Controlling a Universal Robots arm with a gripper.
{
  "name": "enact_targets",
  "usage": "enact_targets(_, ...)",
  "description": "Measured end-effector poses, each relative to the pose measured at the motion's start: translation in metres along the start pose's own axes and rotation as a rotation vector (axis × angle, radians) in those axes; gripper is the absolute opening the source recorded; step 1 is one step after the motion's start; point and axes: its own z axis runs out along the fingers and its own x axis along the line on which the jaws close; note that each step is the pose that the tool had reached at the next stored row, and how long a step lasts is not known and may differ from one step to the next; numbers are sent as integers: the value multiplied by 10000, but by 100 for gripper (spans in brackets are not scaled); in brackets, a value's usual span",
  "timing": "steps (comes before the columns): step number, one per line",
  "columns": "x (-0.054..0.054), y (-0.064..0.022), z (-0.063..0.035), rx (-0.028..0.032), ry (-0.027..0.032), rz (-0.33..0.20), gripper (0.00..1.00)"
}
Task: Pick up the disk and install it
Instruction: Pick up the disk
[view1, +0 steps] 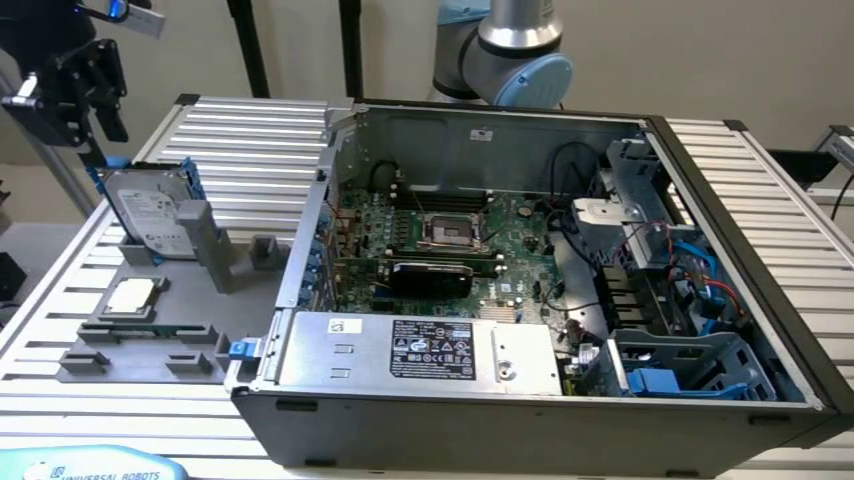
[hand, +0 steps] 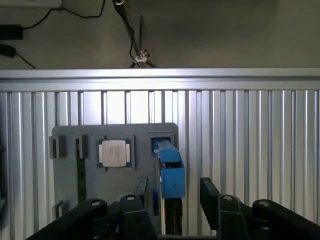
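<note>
Silver disk (view1: 144, 208): it stands up on its thin edge in a grey holder (view1: 200, 238). It has a white label and a blue frame (hand: 170, 172) around it. It is not in the computer case yet.
Place of the disk: on the grey tray (view1: 187, 302), on the exterior view's left of the computer case (view1: 467, 135).
Gripper (view1: 104, 122): black. It hangs in the air right above the disk and does not touch it.
Fingers (hand: 210, 194): they are spread wide apart. In the wrist view one finger sits on each side of the blue frame, with a gap on both sides.
Chip (view1: 130, 295): small, square and shiny. It lies flat in its own spot on the tray, near the disk.
Inside the case: a green board (view1: 467, 225) lies on the bottom. A big grey box (view1: 420, 350) with a black label sits at the near side.
Blue bay (view1: 681, 365): in the case corner on the exterior view's right, well apart from the disk.
Table (view1: 254, 130): silver metal with long ribs. The tray and the case both rest on it.
Robot arm (view1: 514, 50): its grey and blue base rises behind the case.
</note>
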Motion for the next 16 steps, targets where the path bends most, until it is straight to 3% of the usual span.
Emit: enact_targets(16, -6, -12, 289, 153, 12, -4, 54)
